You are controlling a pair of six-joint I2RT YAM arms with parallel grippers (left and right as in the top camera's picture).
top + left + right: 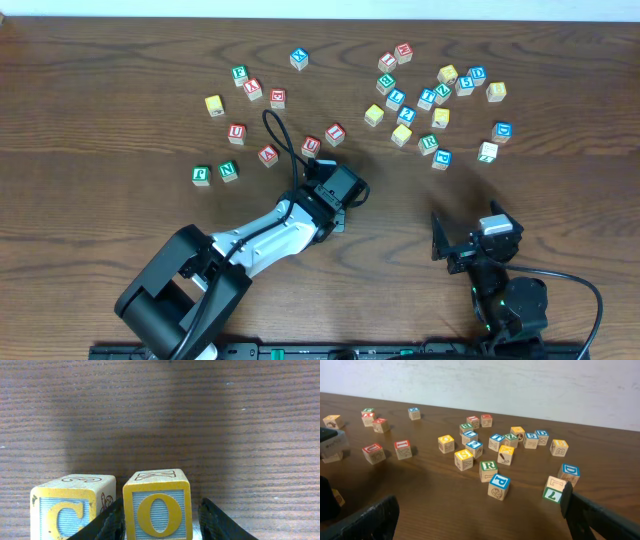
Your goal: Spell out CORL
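at the left of the left wrist view sits the c cube, its yellow-framed c facing the near side. touching or just beside it on the right is the o cube, its letter upright and facing the same way. so the word has its first two letters in a row, near the middle of the table and just this side of the red-lettered cubes.

the left gripper straddles the o cube. a sliver of table shows between the cube and the right-hand finger, so the jaws look slack and open rather than clamped.

further right and farther off, the r cube stands at the near edge of the scattered cluster, with its green-framed r on top, reading upright from the near side. being a cube, it has no long axis to line up with.

the l i cannot pick out among the blue-framed cubes.

at the far right, the right gripper hangs empty, jaws spread wide. the r cube lies straight ahead of it across bare table. i'd judge that arm is better placed for it, since the left would have to swing right.
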